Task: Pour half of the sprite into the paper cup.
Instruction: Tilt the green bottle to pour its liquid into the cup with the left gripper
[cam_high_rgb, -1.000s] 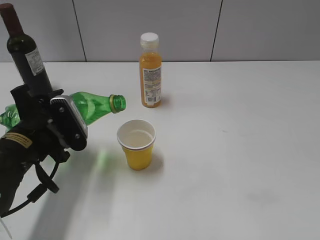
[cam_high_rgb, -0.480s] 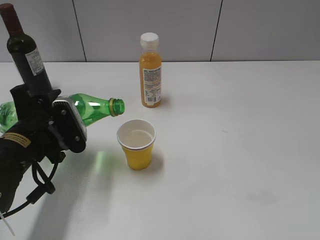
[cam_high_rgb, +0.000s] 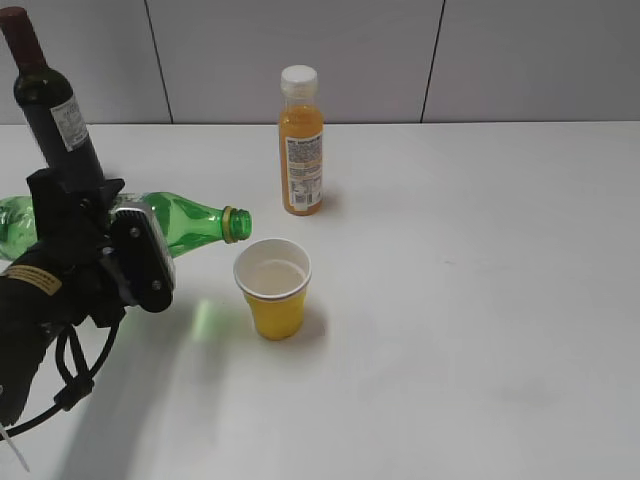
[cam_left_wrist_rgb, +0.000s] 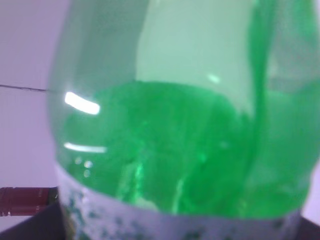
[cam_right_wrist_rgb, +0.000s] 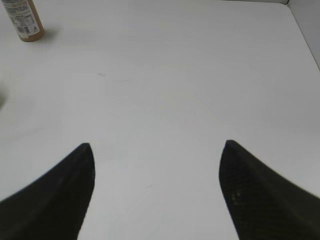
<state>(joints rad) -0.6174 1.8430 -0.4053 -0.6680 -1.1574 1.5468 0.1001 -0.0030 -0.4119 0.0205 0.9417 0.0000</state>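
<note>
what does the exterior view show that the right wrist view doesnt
Only the exterior view shows the left tool holding the tilted sprite, its mouth close to the paper cup, and the wine bottle. Only the right wrist view shows the right tool, open over bare table. Both show the orange juice bottle and the white table.

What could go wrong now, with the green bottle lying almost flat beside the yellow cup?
1. The sprite mouth sits left of the paper cup rim, apparently not over the opening, so liquid might land on the table.
2. The cup is light and unheld; the neck could knock it over.
3. The wine bottle stands close behind the left hand and could get bumped.
</note>
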